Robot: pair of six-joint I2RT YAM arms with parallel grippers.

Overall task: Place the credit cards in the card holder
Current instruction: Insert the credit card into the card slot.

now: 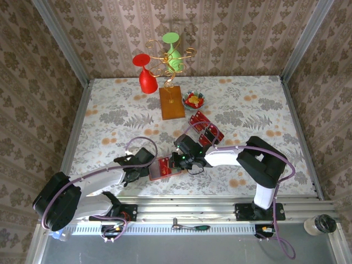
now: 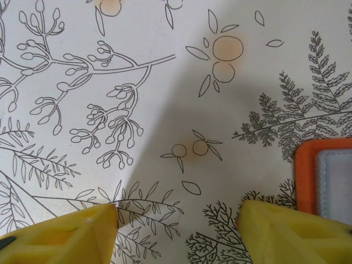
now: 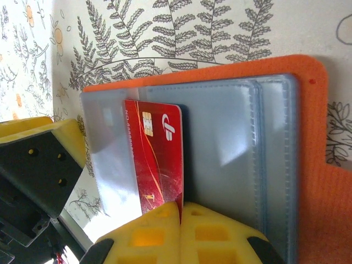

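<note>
One credit card (image 3: 154,159) sits partly in the card holder (image 3: 311,181), your right jaws clamping it, left jaws apart; other cards (image 1: 205,128) wait.

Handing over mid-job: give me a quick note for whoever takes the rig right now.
Left hand: open, empty, beside the card holder's corner.
Right hand: shut on a red card, its far end among the open holder's clear sleeves.
Other cards: piled beyond the holder.
Done: holder lies open. Left: seat this card, load the rest.
</note>
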